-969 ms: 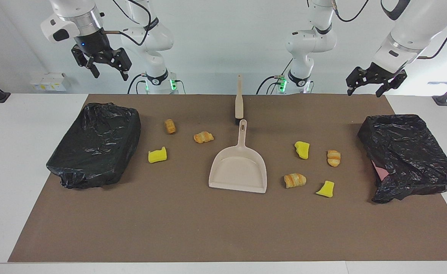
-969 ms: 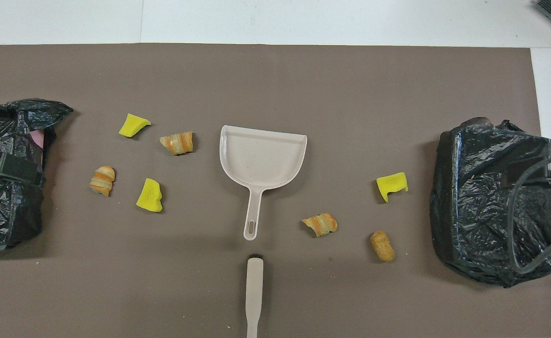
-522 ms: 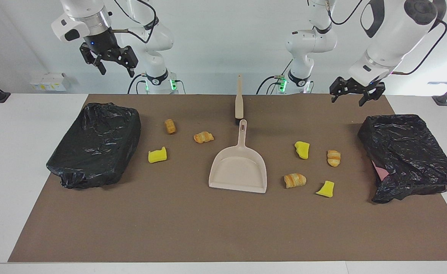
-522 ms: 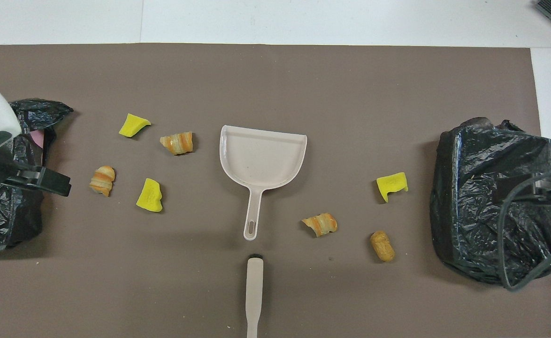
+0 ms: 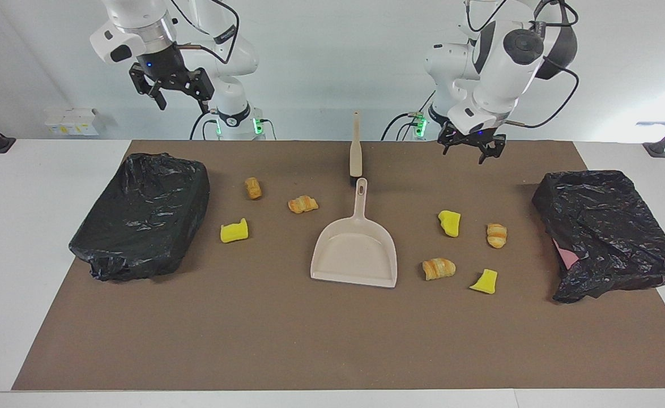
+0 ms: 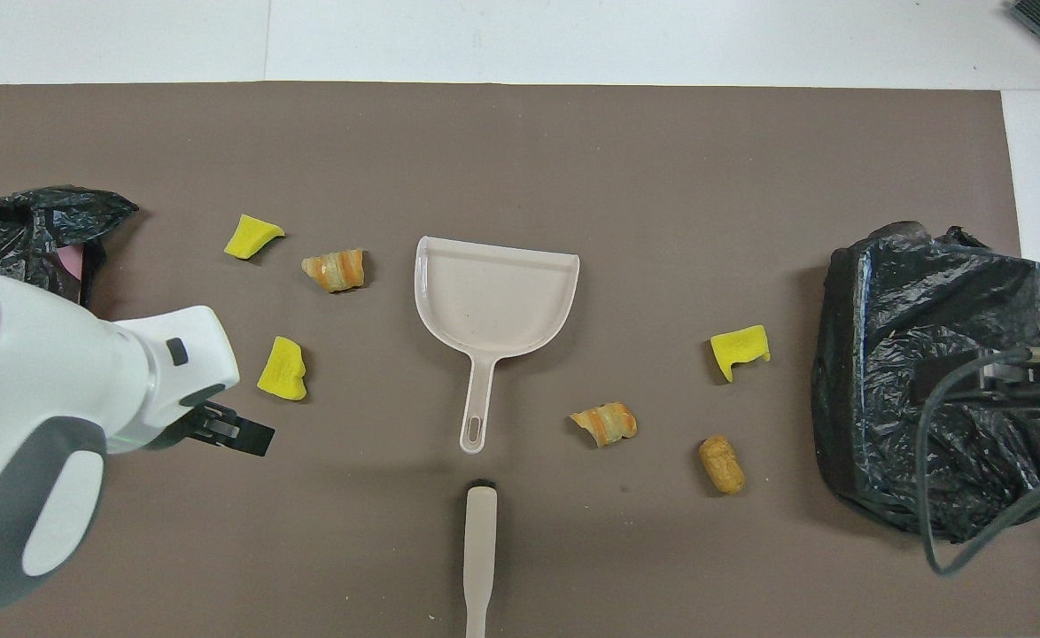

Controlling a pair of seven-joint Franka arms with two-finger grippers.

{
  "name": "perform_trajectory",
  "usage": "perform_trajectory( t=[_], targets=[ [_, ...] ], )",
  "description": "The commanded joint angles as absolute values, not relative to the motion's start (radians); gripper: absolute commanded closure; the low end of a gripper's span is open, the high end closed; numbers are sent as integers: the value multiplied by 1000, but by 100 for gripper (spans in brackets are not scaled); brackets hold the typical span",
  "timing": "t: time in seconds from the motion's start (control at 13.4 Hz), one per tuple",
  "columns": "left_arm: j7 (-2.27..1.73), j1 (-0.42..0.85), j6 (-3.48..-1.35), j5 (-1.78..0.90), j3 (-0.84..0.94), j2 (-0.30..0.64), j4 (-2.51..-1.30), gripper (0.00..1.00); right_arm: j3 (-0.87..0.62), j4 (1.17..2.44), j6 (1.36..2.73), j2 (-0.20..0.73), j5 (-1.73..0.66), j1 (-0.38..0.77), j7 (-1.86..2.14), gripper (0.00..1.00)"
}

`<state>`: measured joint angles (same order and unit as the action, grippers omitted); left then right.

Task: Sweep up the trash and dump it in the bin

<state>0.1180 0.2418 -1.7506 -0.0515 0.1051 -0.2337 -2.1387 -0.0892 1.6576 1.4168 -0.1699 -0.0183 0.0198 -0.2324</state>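
Trash, seven pieces, unswept; dustpan and brush untouched. We read approach stage: left gripper and right gripper hover open-jawed, empty. Next, we grasp the brush at the dustpan's six o'clock.

Left arm hides one roll, part of bin bag; brush cut off.

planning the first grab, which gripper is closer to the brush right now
Left. The left gripper hangs low, just toward its own end of the table from the brush. The right gripper is high up near the bin bag.
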Motion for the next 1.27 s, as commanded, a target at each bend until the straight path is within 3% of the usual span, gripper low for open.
perform_trajectory(
  t=[0.0,0.15,0.45,0.97,1.19],
  targets=[
    [103,340,-1847,-106,87,-302,-2284,0,-100,1729,1601,-146,-26,75,-293,0],
    [11,430,-1882,-135,87,-327,-2345,0,-115,1718,1687,-66,-28,101,-345,0],
    [-286,683,-2014,-140,87,-344,-2460,0,-117,1680,1807,113,-26,271,-581,0],
    [-668,1021,-2244,-140,87,-360,-2627,0,-130,1687,1973,296,-26,465,-756,0],
    [-764,1094,-2325,-140,87,-354,-2678,0,-129,1684,2071,363,-15,528,-848,0]
  ],
)
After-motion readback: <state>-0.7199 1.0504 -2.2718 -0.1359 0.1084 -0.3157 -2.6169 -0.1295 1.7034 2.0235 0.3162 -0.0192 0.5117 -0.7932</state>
